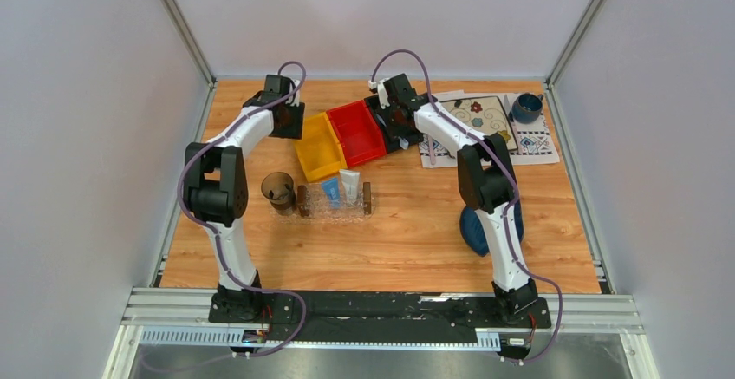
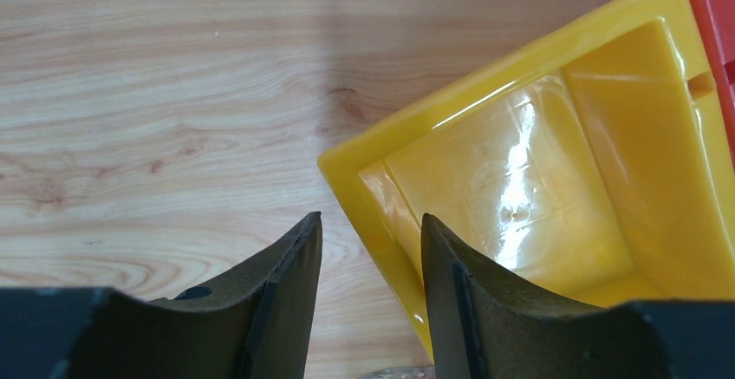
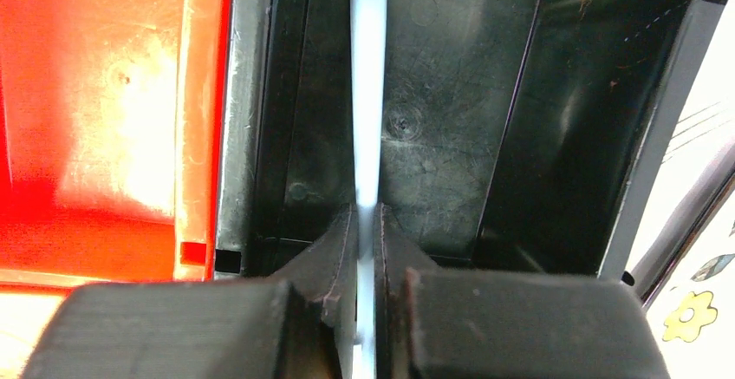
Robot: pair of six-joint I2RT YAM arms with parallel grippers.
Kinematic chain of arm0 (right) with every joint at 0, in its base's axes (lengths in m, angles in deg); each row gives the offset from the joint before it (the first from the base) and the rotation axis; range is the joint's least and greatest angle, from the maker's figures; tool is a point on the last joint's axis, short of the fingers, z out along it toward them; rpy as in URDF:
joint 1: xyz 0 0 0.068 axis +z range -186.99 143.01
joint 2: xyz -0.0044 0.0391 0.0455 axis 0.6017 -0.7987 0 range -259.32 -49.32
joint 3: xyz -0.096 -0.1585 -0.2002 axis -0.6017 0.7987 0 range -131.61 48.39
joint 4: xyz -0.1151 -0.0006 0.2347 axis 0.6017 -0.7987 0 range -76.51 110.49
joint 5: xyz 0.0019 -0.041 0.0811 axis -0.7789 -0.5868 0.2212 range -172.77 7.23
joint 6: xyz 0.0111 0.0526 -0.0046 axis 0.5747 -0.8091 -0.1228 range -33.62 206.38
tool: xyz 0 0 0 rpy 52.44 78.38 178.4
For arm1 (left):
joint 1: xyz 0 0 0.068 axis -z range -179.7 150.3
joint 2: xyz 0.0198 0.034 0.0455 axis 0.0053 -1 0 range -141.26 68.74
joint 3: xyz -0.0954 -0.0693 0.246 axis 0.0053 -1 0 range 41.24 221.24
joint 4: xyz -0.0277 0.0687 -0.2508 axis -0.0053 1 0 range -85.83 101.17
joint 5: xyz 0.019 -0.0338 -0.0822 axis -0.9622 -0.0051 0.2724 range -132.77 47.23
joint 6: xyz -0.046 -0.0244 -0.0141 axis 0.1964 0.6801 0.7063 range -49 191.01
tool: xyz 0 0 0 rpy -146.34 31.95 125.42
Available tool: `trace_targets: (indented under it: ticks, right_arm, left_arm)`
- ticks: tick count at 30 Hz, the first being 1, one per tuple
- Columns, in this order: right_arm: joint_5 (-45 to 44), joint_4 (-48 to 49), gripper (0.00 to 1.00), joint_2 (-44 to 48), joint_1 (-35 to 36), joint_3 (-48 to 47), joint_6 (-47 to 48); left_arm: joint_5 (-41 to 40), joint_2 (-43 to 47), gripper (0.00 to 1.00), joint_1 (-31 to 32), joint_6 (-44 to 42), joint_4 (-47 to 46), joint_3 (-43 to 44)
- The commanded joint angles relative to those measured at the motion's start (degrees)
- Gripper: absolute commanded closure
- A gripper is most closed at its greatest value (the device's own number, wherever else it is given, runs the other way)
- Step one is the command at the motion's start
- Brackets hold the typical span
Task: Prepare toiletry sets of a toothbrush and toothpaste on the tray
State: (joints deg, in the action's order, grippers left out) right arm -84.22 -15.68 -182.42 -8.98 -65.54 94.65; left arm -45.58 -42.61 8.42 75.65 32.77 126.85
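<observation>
The toothbrush (image 3: 367, 93), a slim pale blue plastic stick, looks to be the piece the set lacks. Nearer the arm bases than the bins, the clear textured rectangular tray (image 1: 314, 206), with a dark brown block at each short end, lies on the wooden table (image 1: 416, 240). In it a bright blue squeeze tube (image 1: 331, 190) and a white-grey squeeze tube (image 1: 349, 186) lie side by side, with no brush next to them. A translucent brown cup (image 1: 278, 191) stands just left of the tray.

Beyond the tray sit three open plastic bins in a row: a yellow bin (image 1: 319, 147), a red bin (image 1: 357, 132) and a black bin (image 3: 520, 119). The left gripper (image 2: 371, 223) hangs over a corner of the yellow bin, jaws partly apart with nothing between them. That bin shows only bare floor, so I judge this arm to be waiting.

The right gripper (image 3: 366, 214) is down in the black bin, clamped on the toothbrush. The handle passes through the pinch and runs straight on, away from the fingertips (image 3: 345, 223), along the bin. A narrow pinch across the handle suits so thin a thing. Whether it has left the bin floor I cannot tell, and the head is out of view. The tray lies well apart from this gripper, nearer the bases and to its left. Farthest back rests a square floral plate (image 1: 483, 114).
</observation>
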Motion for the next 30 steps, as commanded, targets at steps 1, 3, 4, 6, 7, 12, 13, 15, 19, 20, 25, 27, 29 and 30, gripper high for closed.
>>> trace_targets:
  ticks: [1, 3, 4, 6, 7, 12, 13, 15, 19, 20, 25, 27, 29, 30]
  right_arm:
    - [0.31, 0.74, 0.98, 0.56, 0.03, -3.14, -0.54]
    - [0.49, 0.66, 0.99, 1.0, 0.03, -3.14, -0.63]
    - [0.57, 0.48, 0.99, 1.52, 0.03, -3.14, -0.71]
    - [0.57, 0.3, 0.99, 1.96, 0.03, -2.97, -0.63]
    - [0.57, 0.04, 1.0, 2.49, 0.03, -2.97, -0.71]
    - [0.4, -0.75, 1.0, 4.07, 0.03, -1.92, -0.36]
    - [0.31, -0.75, 1.0, 4.77, 0.03, -1.65, -0.28]
    - [0.31, -0.93, 1.0, 5.56, 0.03, -0.95, -0.19]
    - [0.22, -1.28, 1.0, 7.93, 0.03, 0.19, -0.19]
    - [0.22, -1.37, 1.0, 8.29, 0.03, 0.37, -0.27]
    - [0.22, -2.33, 1.0, 10.66, 0.03, 1.25, -0.45]
    - [0.31, -2.77, 1.0, 11.54, 0.03, 2.04, -0.63]
    - [0.57, -3.04, 1.0, 12.24, 0.11, 2.92, -0.63]
    - [0.57, -3.47, 1.0, 12.86, 0.03, 3.27, -0.63]
  left_arm:
    - [0.96, -1.41, 0.47, -0.82, 0.63, 1.81, 3.95]
    - [1.14, -2.2, 0.47, -0.82, 0.45, 2.33, 5.62]
    - [1.23, -2.64, 0.47, -0.82, 0.11, 3.29, 6.41]
    - [1.23, -3.78, 0.48, -0.91, -0.07, 4.18, 8.34]
    - [1.23, -4.13, 0.49, -0.91, -0.42, 4.53, 8.79]
    - [0.79, -6.51, 0.57, -1.0, -1.3, 5.41, 11.95]
    - [0.7, -6.86, 0.58, -1.0, -1.48, 5.85, 12.48]
    - [1.14, -8.26, 0.62, -1.18, -1.57, 7.16, 14.5]
    - [1.49, -10.11, 0.62, -1.35, -1.74, 8.22, 17.66]
    - [1.32, -10.64, 0.61, -1.35, -1.83, 8.4, 18.8]
    - [1.31, -13.36, 0.59, -1.35, -2.62, 9.72, 22.85]
    - [0.96, -14.33, 0.58, -1.35, -2.89, 10.68, 25.13]
    - [0.88, -15.73, 0.56, -1.35, -3.06, 11.47, 27.58]
    - [0.61, -16.0, 0.55, -1.35, -3.06, 11.83, 28.21]
